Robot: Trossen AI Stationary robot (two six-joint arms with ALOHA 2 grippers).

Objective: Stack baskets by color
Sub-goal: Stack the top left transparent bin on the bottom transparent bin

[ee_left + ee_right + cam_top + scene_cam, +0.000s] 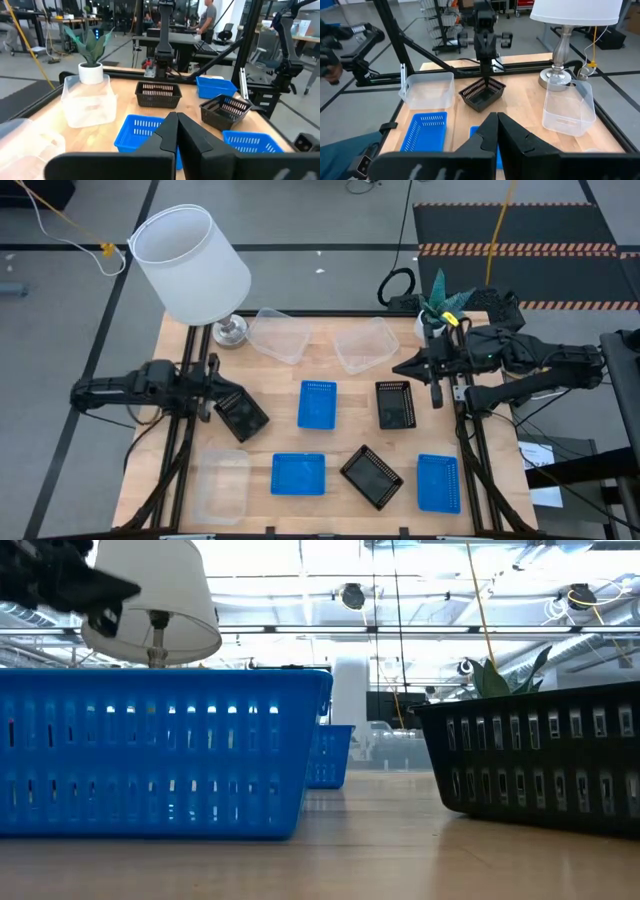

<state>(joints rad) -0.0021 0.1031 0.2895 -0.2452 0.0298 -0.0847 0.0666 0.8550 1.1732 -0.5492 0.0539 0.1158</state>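
Note:
Several baskets lie bottom-down on the wooden table [340,510]. The blue ones are at the middle [317,403], near middle [298,474] and near right [438,482]. Two black ones lie right of middle [395,403] and at the front [372,477]. A third black basket [243,415] [482,94] sits just under my left gripper [222,388] [177,117], which is shut, raised and holds nothing. Clear baskets lie at the far side [278,335] [365,345] and near left [222,485]. My right gripper [402,367] [497,116] is shut, high over the right edge, holding nothing.
A white-shaded lamp [190,265] stands on its metal base [230,330] at the far left corner. A potted plant [440,300] stands at the far right. Black frame rails [470,450] run along both side edges. People stand in the room beyond the table.

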